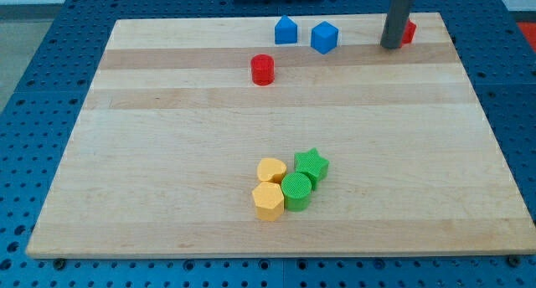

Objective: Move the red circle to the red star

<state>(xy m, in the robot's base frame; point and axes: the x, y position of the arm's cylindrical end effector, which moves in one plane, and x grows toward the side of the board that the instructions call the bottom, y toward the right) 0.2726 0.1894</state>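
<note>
The red circle point(263, 69) stands on the wooden board point(167, 154) near the view's top, left of centre. The red star point(408, 32) is at the top right and is mostly hidden behind my rod, so its shape is hard to make out. My tip point(390, 47) rests on the board right against the star's left side, far to the right of the red circle.
Two blue blocks stand between circle and star: a house-shaped one point(286, 30) and a cube point(324, 37). Near the view's bottom centre sits a cluster: yellow heart point(270, 170), yellow hexagon point(268, 201), green circle point(296, 191), green star point(311, 164).
</note>
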